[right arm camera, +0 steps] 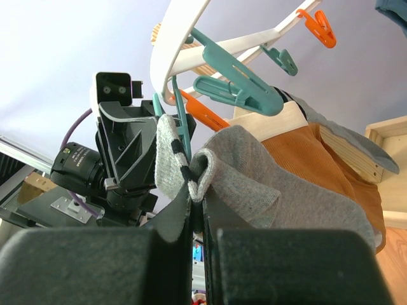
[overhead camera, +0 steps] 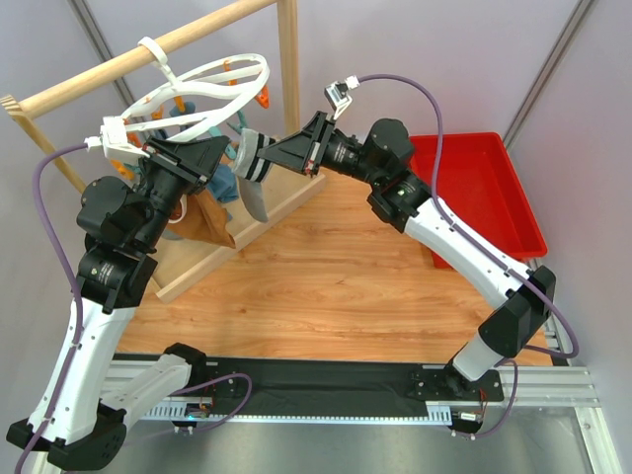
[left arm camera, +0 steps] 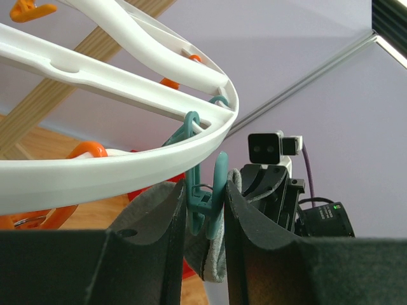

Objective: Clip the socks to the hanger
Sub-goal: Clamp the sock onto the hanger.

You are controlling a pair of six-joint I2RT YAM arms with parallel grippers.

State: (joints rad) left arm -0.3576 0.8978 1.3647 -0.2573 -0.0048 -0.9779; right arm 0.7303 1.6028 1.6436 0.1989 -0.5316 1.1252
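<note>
Left tool (left arm camera: 205, 213): narrow, its two fingers pressed against either side of a teal clip (left arm camera: 219, 181), up under the rim of the hanger.
Right tool (right arm camera: 198, 210): closed tight on the sock (right arm camera: 286, 197), pinching a fold just behind the cuff, with no gap showing between the fingers.
Meeting point: the two tools face each other tip to tip, nearly touching, in the overhead view.
Sock: held in the air between the tools. Its black-and-white striped cuff (right arm camera: 181, 152) stands upright against the teal clip, and the grey foot droops away to the side and down.
Teal clip: dangles from the white ring, with the sock's edge hanging beyond the left tool's fingers. I cannot tell whether the clip itself bites the fabric.
Hanger (overhead camera: 212, 84): a round white ring with cross bars, tilted, hooked over the wooden rail (overhead camera: 148, 54). Other orange and teal clips hang from it.
Below the ring: a brown cloth garment hangs down.
Farther out: a red bin (overhead camera: 474, 188) sits at the right of the wooden tabletop (overhead camera: 326, 276).
</note>
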